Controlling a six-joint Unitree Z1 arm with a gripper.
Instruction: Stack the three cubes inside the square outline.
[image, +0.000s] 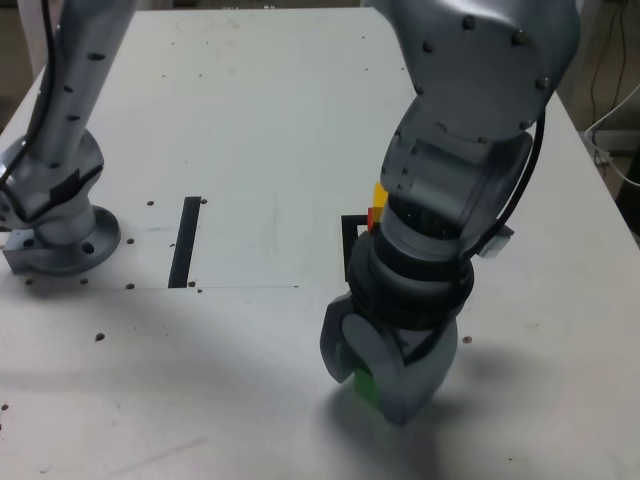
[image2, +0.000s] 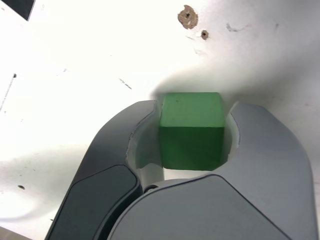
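The green cube (image2: 191, 130) rests on the white table between my two jaws, which press against its two sides. My gripper (image2: 195, 106) is shut on it. In the exterior view the gripper (image: 362, 385) points down at the table near the front, and only a bit of the green cube (image: 366, 383) shows under it. Behind the arm, a sliver of the yellow cube (image: 379, 192) shows directly above a sliver of the red cube (image: 374, 215). They are at the square outline (image: 352, 232), of which only a black corner is visible; the arm hides the rest.
A straight black strip (image: 185, 242) lies on the table at the exterior view's left. The arm's round base (image: 60, 235) is bolted at the far left. Small screw holes (image2: 187, 17) dot the tabletop. Cables hang past the table's right edge (image: 610, 130).
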